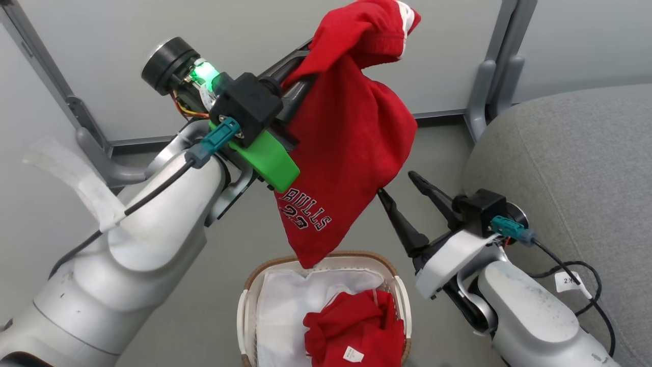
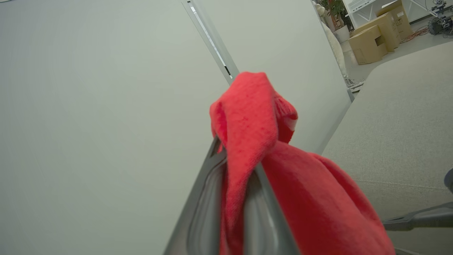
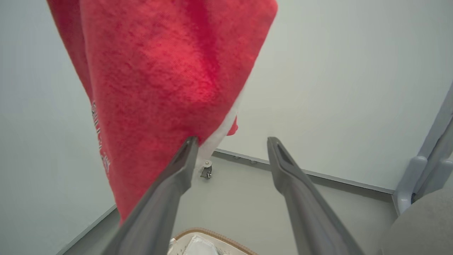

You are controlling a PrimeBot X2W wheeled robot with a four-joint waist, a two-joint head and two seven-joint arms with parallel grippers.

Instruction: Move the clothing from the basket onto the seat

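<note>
1. Red cloth is in two places. Nearest the robot, the basket (image 1: 269,267) stands on the floor (image 1: 448,148). It holds a white sheet (image 1: 285,311) and the second red garment (image 1: 351,321), which is bunched at its right side and not yet taken.
2. Right jaws: spread wide and empty, raised beside the basket and aimed at the lower edge of the jersey (image 1: 351,148). One fingertip (image 3: 189,143) is just beside the cloth; I cannot tell whether it touches. Judgement: they are standing by to take over the cloth.
3. The jersey, lettered "BULLS 23", hangs full length from the left jaws, its lowest corner over the basket's far rim. Judgement: it is held high so the hem clears the rim before the carry.
4. Left jaws: clenched on a bunched fold near the jersey's top. The left wrist view shows cloth pinched between the fingers (image 2: 201,212) and spilling over them.
5. The seat (image 1: 575,168) lies to the right, beyond the right arm; no garment is on the part in view. Judgement: this is the transport step for the first of two garments. Next comes a handover of the jersey to the right jaws. Risk: the trailing hem may snag on the right jaws.
</note>
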